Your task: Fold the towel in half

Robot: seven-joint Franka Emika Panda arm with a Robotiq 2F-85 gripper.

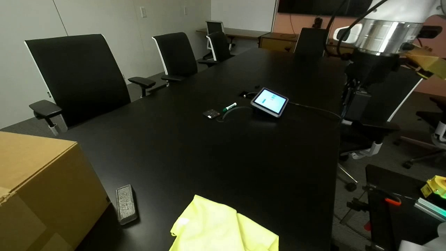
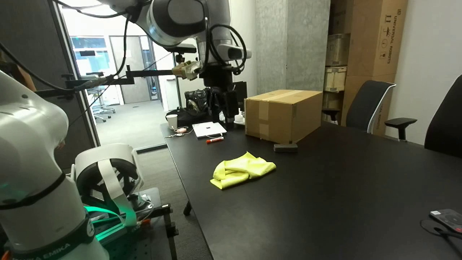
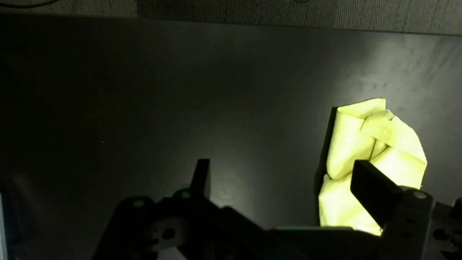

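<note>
The tool [image 3: 281, 164] points downward, raised above the tabletop [image 3: 180, 90]. Its two fingers [image 3: 373, 191] are spread wide apart.

The towel [image 3: 395, 144] — bright yellow and bunched — lies on the tabletop with several layers overlapping. In the wrist view it occupies the right side, where one finger hides part of it. In an exterior view the towel [image 2: 242, 170] lies well apart from the tool.

Near the towel, a dark oblong block [image 2: 285, 148] lies just beside a tan cardboard box [image 2: 270, 121]; both items appear in both exterior views. A pale laptop [image 2: 207, 129] lies flat on the tabletop, with a red marker [image 2: 215, 140] just beside it. A white cup [image 2: 172, 121] stands upright near the laptop.

Farther along the tabletop, in an exterior view, a tablet [image 1: 270, 101] is propped at a tilt — screen lit. Between it and the chairs [image 1: 80, 76] along one side, a green-and-white marker [image 1: 230, 106] and a small dark device [image 1: 211, 114] lie just beside each other.
</note>
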